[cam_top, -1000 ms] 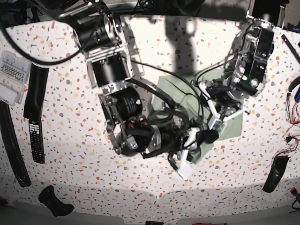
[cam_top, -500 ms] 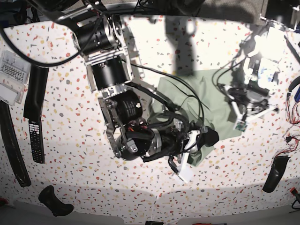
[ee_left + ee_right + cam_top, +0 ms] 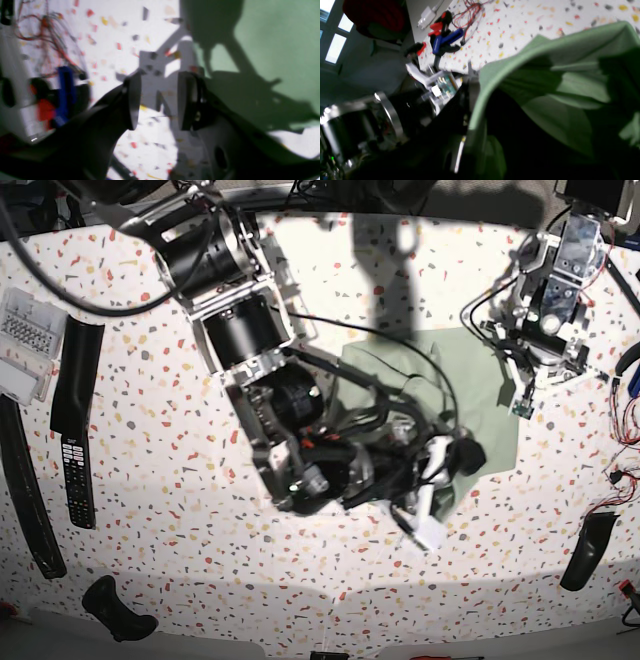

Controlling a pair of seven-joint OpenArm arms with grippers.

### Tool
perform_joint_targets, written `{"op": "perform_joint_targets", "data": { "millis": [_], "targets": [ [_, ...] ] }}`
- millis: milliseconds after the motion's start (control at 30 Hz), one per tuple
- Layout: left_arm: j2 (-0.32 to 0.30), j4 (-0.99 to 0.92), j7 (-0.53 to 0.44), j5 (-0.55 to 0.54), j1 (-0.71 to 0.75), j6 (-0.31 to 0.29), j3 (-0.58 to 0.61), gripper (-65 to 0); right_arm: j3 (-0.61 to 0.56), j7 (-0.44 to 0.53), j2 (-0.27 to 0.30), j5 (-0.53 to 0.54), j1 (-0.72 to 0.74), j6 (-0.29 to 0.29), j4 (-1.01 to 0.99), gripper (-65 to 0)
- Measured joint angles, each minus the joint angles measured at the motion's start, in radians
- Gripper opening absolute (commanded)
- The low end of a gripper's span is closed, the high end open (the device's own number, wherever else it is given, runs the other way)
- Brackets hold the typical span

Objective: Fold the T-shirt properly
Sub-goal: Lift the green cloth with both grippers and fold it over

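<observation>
The pale green T-shirt (image 3: 478, 375) lies partly folded in the middle of the speckled table (image 3: 150, 510). My right gripper (image 3: 455, 458) is at the shirt's near edge, shut on a fold of cloth. In the right wrist view the T-shirt (image 3: 560, 75) drapes up over my dark fingers (image 3: 462, 105). My left gripper (image 3: 515, 380) hovers at the shirt's right edge. In the left wrist view it (image 3: 158, 100) is open and empty over bare table, with the T-shirt (image 3: 275, 37) off to the right.
A black remote (image 3: 75, 430), a clear plastic box (image 3: 25, 340) and a black strap (image 3: 25, 490) lie at the left. A black object (image 3: 588, 550) and red wires (image 3: 622, 470) lie at the right edge. A blue and red clamp (image 3: 445, 40) lies to the right of the shirt.
My left arm has moved back toward the far right. My right gripper has shifted a little to the right with the cloth in it.
</observation>
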Motion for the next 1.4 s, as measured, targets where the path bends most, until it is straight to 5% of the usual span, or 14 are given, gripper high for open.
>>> {"op": "perform_joint_targets", "data": {
  "millis": [367,967,1033,1133,1400],
  "targets": [
    [-0.001,0.035,0.045,0.095,0.040,0.033,0.000,-43.4,-0.232,0.134,0.001,-0.087,0.005,0.000,0.000,-65.0],
    [-0.002,0.200,0.057,0.169,0.137,0.071,-0.001,-43.4,-0.241,0.192,0.003,-0.127,0.099,-0.015,0.000,-65.0],
    [0.002,0.226,0.109,0.275,0.137,0.076,0.000,-43.4,-0.241,0.191,0.001,-0.127,0.097,-0.015,0.000,-65.0],
    [0.001,0.245,0.172,0.533,0.145,0.191,-0.006,-43.4,-0.241,0.200,0.001,-0.126,0.097,-0.015,0.000,-65.0],
    [0.003,0.247,0.176,0.529,0.181,0.201,-0.007,-43.4,-0.327,0.306,0.004,-0.154,0.083,-0.016,-0.058,-65.0]
  ]
}}
